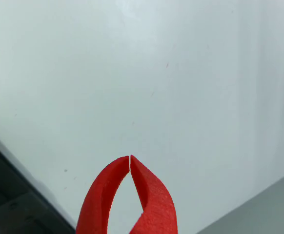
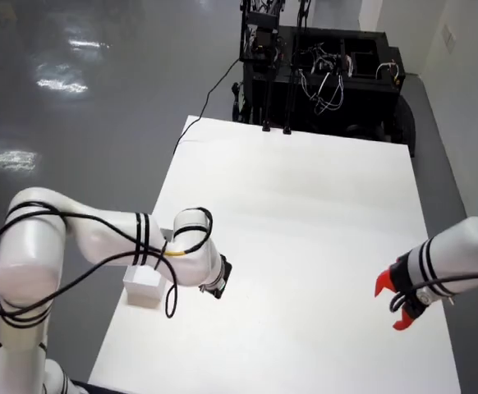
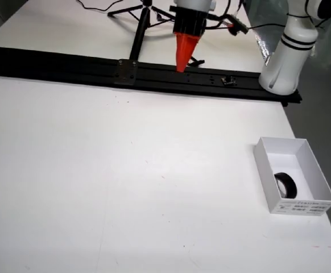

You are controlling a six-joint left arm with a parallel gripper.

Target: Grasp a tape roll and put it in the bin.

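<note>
A black tape roll [image 3: 285, 185] lies inside the small white bin [image 3: 266, 166] at the right of the side view. From above, the bin [image 2: 143, 284] sits by the table's left edge, half covered by the still white arm [image 2: 181, 254], and the roll is hidden there. My red gripper [image 1: 130, 157] is shut, tips touching, with nothing between them, in the view that rides on it. It hangs over bare white table. In the side view my gripper [image 3: 181, 68] is at the far edge, well away from the bin. From above, the gripper [image 2: 385, 302] is at the right edge.
A black rail [image 3: 97, 65] runs along the far table edge in the side view, with a white robot base [image 3: 282, 62] at its right end. A black equipment rack [image 2: 321, 74] stands behind the table in the view from above. The black rail shows lower left of the gripper view.
</note>
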